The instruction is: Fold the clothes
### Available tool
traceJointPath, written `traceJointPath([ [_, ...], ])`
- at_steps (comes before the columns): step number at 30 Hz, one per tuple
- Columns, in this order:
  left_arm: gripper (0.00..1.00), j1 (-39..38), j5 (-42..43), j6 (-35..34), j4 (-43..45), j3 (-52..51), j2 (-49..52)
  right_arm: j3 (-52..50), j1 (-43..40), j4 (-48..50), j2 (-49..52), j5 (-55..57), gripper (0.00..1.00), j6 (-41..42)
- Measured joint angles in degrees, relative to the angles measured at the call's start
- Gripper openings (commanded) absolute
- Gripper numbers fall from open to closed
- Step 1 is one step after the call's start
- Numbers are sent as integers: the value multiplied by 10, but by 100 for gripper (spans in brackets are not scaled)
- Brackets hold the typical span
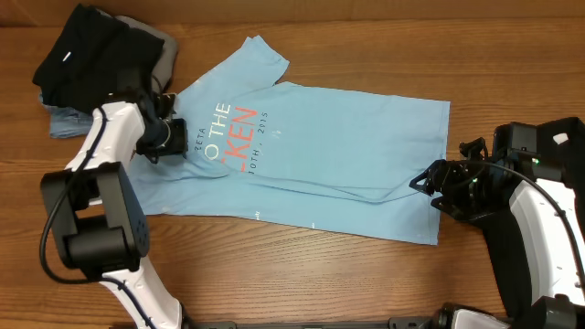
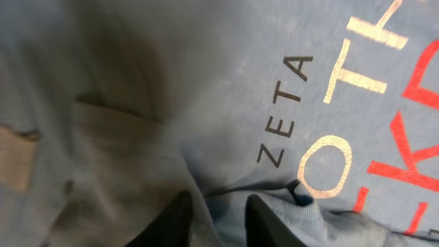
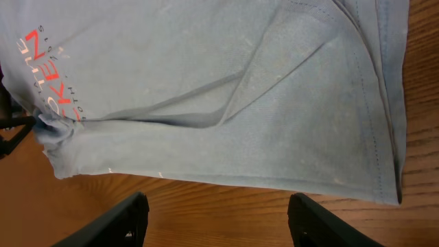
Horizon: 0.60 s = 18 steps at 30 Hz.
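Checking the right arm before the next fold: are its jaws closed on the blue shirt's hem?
No, the right wrist view shows its jaws wide apart over the wooden table, the light blue T-shirt hem lying ahead, untouched.

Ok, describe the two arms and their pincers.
Left arm and right arm: rounded white shells, bulky black joints. A thin black cable loops along the left one; a small green light glows on the right. Left pincer and right pincer are black.

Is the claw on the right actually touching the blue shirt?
Apart. In the right wrist view, a strip of bare table shows between the open right gripper and the hem of the light blue T-shirt.
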Motion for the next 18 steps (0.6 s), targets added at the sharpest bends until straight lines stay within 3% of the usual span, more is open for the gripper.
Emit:
traceJointPath([
  [4,4,-7,-1,4,-2,0,14,0,0,0,0,0,69,0],
  [18,4,-14,12,3,-56,69,14,0,0,-1,0,0,68,0],
])
